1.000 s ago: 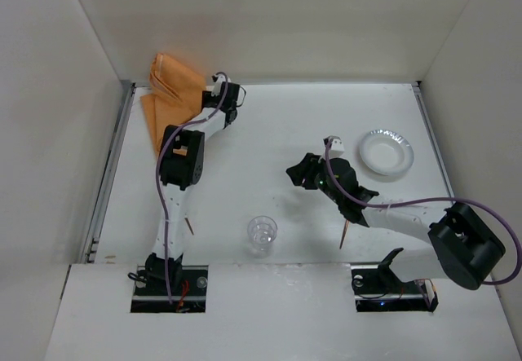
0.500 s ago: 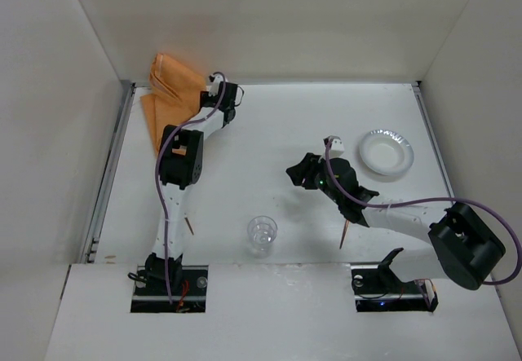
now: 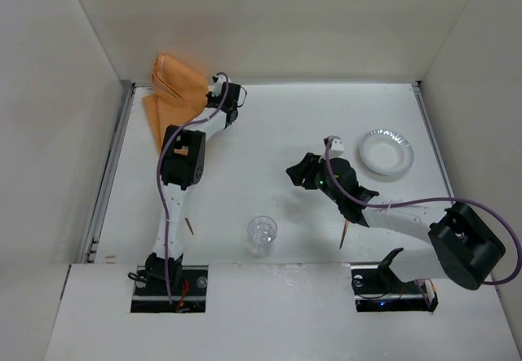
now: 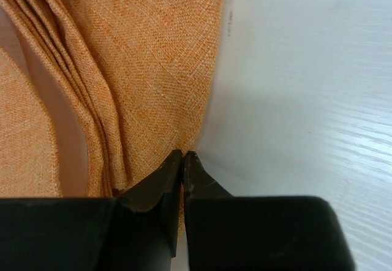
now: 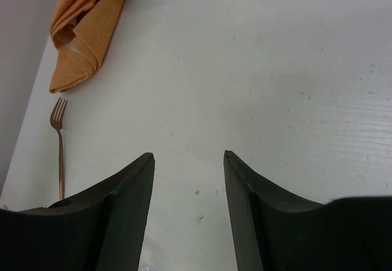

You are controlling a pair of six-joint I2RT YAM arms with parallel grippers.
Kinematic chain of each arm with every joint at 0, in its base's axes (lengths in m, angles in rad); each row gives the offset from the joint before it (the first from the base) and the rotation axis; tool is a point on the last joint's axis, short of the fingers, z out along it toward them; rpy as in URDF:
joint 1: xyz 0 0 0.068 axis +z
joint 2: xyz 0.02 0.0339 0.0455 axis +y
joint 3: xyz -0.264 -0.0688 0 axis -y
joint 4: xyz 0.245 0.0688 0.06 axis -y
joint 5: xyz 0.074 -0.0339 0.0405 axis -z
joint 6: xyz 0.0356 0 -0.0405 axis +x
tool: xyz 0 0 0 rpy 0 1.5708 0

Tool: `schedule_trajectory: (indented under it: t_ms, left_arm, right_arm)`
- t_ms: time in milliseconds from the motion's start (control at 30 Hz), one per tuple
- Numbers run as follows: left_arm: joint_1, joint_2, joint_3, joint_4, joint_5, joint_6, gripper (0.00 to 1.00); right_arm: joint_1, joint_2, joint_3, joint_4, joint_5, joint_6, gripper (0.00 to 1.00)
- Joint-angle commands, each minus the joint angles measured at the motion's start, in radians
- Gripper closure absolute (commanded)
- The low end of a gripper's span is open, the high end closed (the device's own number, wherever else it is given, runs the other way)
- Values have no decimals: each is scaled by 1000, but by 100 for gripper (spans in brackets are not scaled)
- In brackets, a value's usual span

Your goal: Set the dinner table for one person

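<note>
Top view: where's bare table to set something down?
Bare: mid dinner table, between left arm, cup and right fingers; also the far strip toward the plate. Crowded: far-left corner, left fingers shut on the orange cloth; right side, plate and right arm.

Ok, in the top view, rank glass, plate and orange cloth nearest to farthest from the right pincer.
1. glass, near edge, just left of the right pincer
2. plate, right side
3. orange cloth, far-left corner

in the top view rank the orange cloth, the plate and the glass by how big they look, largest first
1. orange cloth, largest even with the left arm hiding part of it
2. plate
3. glass, clearly smallest
</note>
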Motion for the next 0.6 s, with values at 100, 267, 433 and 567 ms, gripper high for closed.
schedule_trajectory:
  t_ms: [100,267,433,567]
  left_arm:
    - [-109,-121,-27,-14,183,-166,100]
    - [-159,-159,-60,-20,283,-312,100]
    - [-211,-216,-112,5,353,-390,100]
    - [-251,-262,-165,23,344,-406,93]
  right_arm:
    - [10,4,24,67,-8,-14,45]
    - [3,-2,21,65,-9,-14,45]
    - [-8,-24,12,64,-8,-11,45]
    - [-23,-33,6,64,-9,-3,45]
